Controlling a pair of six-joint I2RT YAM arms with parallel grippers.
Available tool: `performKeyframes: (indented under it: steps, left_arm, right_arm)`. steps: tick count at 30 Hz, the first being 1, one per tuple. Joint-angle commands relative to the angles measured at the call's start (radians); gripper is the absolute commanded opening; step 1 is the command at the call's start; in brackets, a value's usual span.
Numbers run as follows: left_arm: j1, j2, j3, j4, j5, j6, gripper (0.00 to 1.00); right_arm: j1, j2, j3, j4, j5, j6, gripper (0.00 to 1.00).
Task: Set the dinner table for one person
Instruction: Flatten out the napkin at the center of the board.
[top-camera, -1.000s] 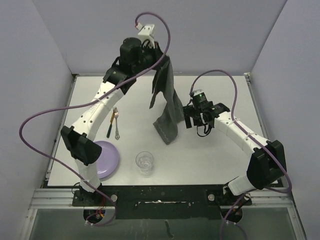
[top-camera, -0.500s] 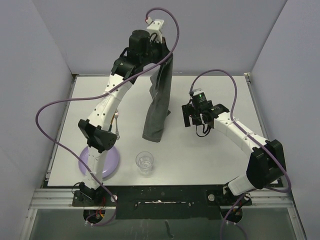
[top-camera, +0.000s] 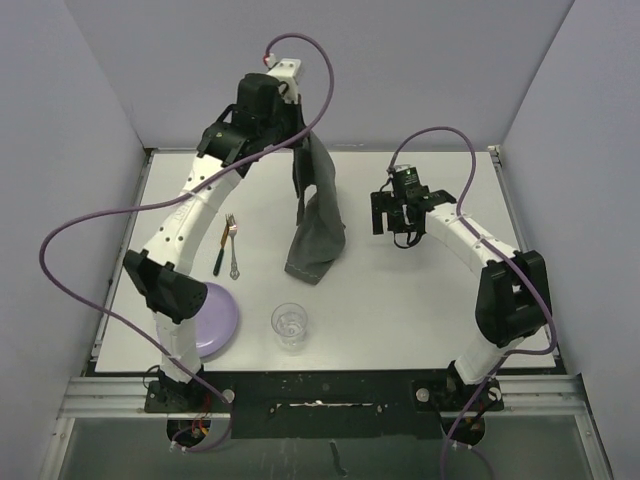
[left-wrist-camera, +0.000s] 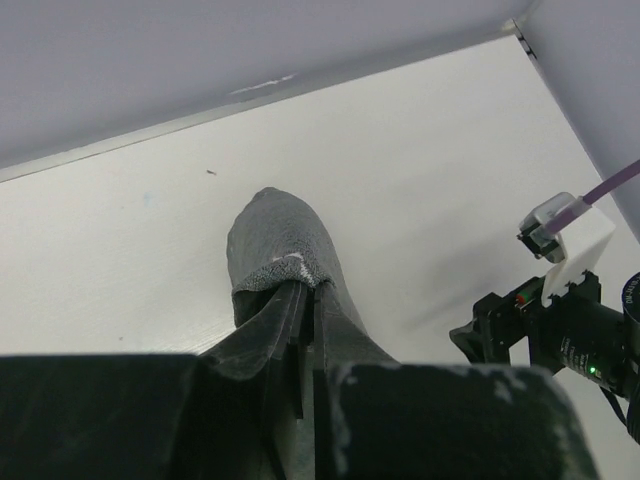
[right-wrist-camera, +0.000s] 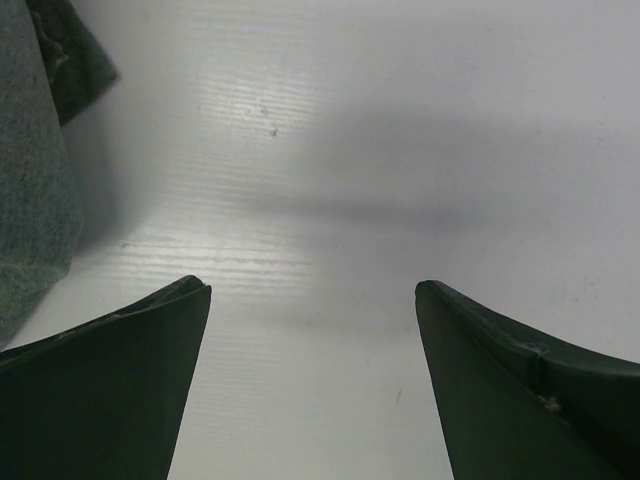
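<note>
Hanging placemat (top-camera: 318, 235) shifted; one plate (top-camera: 222, 322), one glass (top-camera: 290, 325), perhaps two utensils (top-camera: 232, 258).

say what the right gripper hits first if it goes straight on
Probably the large smooth white tabletop; nothing else shows between the fingers of the open right gripper. The dark grey cloth placemat hangs aside.

A clear glass (top-camera: 290, 324) stands upright. Just left of it lies a purple plate (top-camera: 222, 318). Back-left of the glass, a fork (top-camera: 232, 247) and a dark-handled utensil (top-camera: 220, 255) lie side by side. Behind the glass hangs a dark grey cloth (top-camera: 318, 225).
</note>
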Motion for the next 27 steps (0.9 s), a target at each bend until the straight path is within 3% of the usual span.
performKeyframes:
  steps: [1,10,17,27]
  left_arm:
    - [0.102,-0.207,-0.048,0.038,-0.020,-0.029,0.00]
    - [0.154,-0.325,-0.207,-0.083,-0.044,-0.055,0.01]
    - [0.163,-0.377,-0.402,-0.054,-0.029,-0.107,0.01]
    - [0.152,-0.219,-0.179,-0.099,0.064,-0.109,0.00]
  right_arm:
    - [-0.003,0.010,0.083,0.048,-0.020,0.009,0.86]
    - [-0.002,0.031,0.133,0.027,-0.053,0.008,0.86]
    - [-0.004,0.002,0.140,0.001,-0.055,-0.013,0.86]
    - [-0.025,-0.036,0.121,-0.003,-0.039,-0.013,0.86]
